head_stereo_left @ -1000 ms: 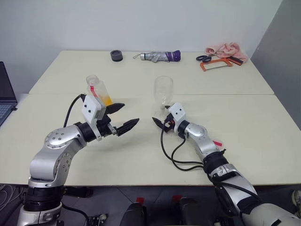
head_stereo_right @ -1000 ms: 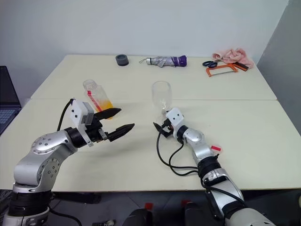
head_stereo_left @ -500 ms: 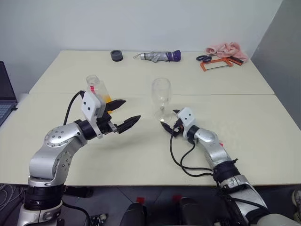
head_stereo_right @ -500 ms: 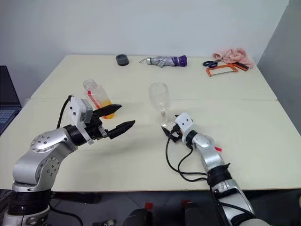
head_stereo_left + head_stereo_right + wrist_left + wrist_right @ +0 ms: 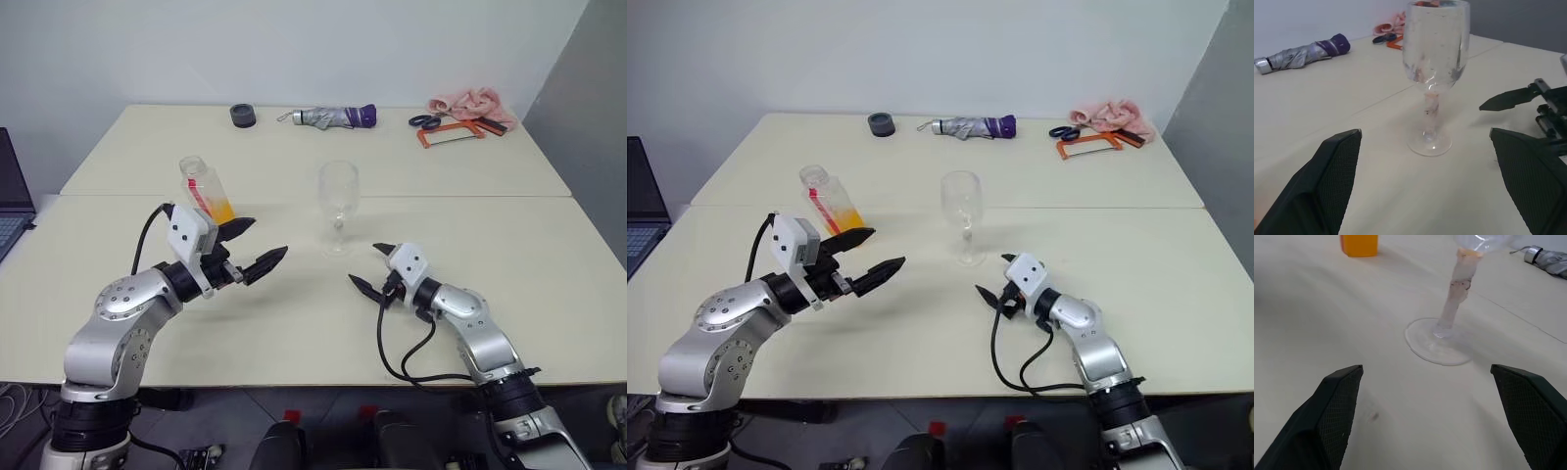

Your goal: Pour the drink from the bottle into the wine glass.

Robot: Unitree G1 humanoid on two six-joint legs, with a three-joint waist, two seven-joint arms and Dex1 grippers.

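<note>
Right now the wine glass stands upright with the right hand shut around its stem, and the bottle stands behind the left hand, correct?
Not quite: the right hand is open and clear of the wine glass, as the left eye view shows. The bottle does stand behind the left hand.

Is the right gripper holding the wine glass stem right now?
No, the right gripper is open and apart from the wine glass.

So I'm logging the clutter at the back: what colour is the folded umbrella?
Silver-grey with a purple end; the umbrella shows best in the right eye view.
</note>
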